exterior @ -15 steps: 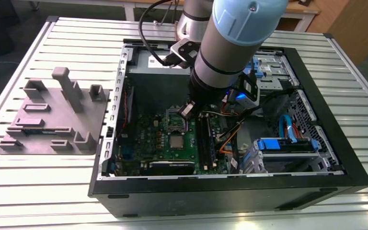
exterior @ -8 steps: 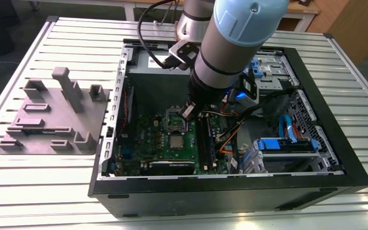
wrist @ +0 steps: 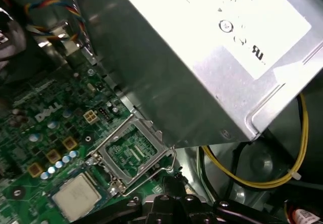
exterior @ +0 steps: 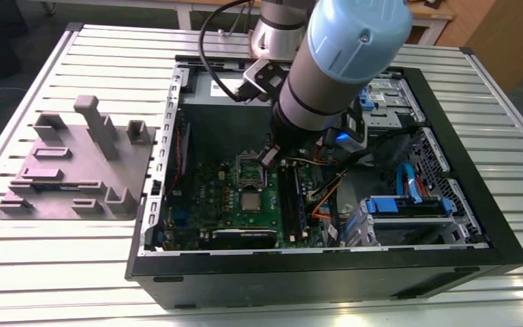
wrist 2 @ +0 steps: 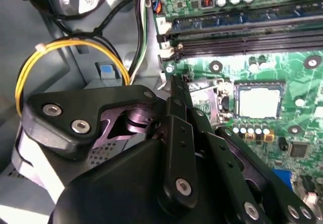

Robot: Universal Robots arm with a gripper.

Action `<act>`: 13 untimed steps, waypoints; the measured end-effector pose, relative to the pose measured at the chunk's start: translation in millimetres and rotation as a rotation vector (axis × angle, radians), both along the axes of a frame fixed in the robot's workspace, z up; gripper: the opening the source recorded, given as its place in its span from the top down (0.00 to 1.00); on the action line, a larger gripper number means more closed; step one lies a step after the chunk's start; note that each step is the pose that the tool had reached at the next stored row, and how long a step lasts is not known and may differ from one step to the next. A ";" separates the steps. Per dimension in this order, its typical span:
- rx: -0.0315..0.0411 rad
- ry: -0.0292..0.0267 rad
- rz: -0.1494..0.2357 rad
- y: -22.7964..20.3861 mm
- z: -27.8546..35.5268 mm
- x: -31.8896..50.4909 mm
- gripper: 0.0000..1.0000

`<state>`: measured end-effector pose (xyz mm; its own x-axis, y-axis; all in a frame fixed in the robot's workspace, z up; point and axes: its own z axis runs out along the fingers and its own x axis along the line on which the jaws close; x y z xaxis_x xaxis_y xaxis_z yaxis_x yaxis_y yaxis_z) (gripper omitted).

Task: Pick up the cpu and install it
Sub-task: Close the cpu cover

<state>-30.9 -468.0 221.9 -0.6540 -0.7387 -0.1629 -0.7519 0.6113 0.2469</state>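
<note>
Above motherboard [exterior: 209, 197], arm [exterior: 334, 68] angled steeply down; pincer [wrist 2: 174, 81] closed, near socketed cpu [wrist 2: 260, 103].

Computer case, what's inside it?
A green motherboard with the cpu seated on it, a grey power supply and cables. The arm hides the middle in the exterior view.

The arm [exterior: 334, 75] slants steeply down into the open computer case [exterior: 334, 276], and its black gripper [exterior: 268, 157] hangs low inside, near the case's middle.

Arm [exterior: 343, 61] inside open computer case [exterior: 334, 276], cpu [exterior: 250, 201] on motherboard [exterior: 209, 197]
</note>
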 end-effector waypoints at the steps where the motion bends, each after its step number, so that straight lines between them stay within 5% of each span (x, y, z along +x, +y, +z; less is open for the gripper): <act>1: 0.0003 0.0000 0.000 0.5 -1.7 0.7 0.90; 13: 0.0029 -0.0001 0.000 1.0 -5.7 1.5 0.90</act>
